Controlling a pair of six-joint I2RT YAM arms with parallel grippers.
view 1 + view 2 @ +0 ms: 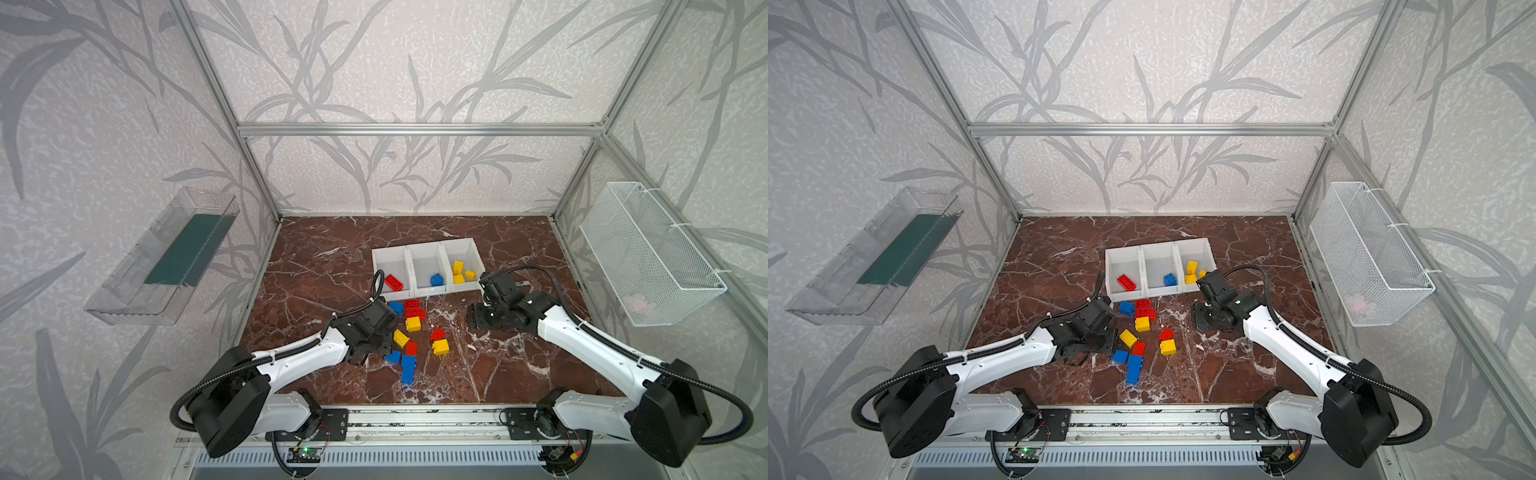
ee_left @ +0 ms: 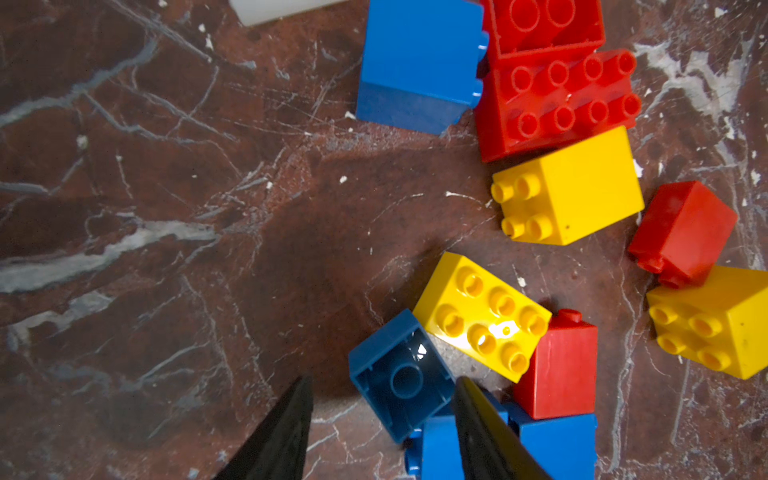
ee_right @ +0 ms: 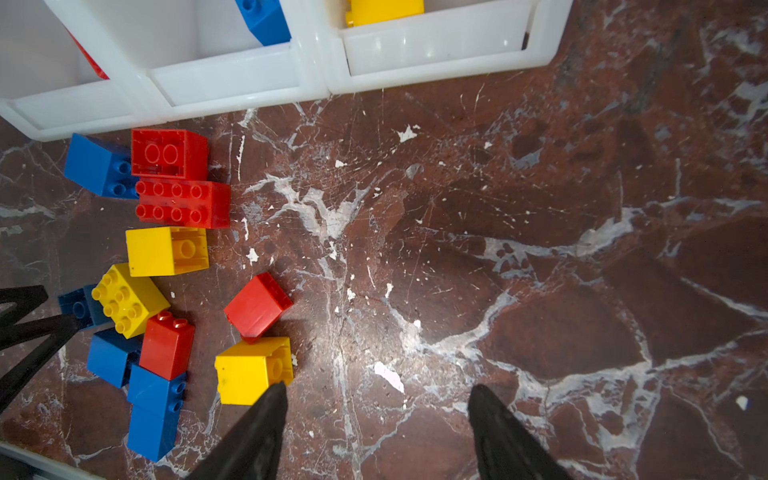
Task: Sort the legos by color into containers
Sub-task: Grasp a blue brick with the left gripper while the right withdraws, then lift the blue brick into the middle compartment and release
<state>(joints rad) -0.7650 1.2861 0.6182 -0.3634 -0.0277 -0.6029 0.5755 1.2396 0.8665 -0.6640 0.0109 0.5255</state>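
Left gripper [image 2: 382, 380] straddles the upturned blue brick [image 2: 401, 374], jaws half-open, nothing gripped yet. Next: squeeze, then probably haul it up-frame to the middle bin [image 1: 424, 262].

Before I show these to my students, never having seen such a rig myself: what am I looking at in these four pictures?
These are two robot arms, each ending in a two-fingered gripper. Both top views come from one camera head above, showing the whole scene. The other two come from cameras on the arms' wrists, looking past their black fingers. On the marble tabletop stand three white bins: one holds a red brick, the middle a blue brick, the third yellow bricks. In front lie loose bricks in those colours. The left gripper is open, its fingers on either side of an upside-down blue brick, not yet clamped. The right gripper is open and empty over bare marble, beside a yellow brick.
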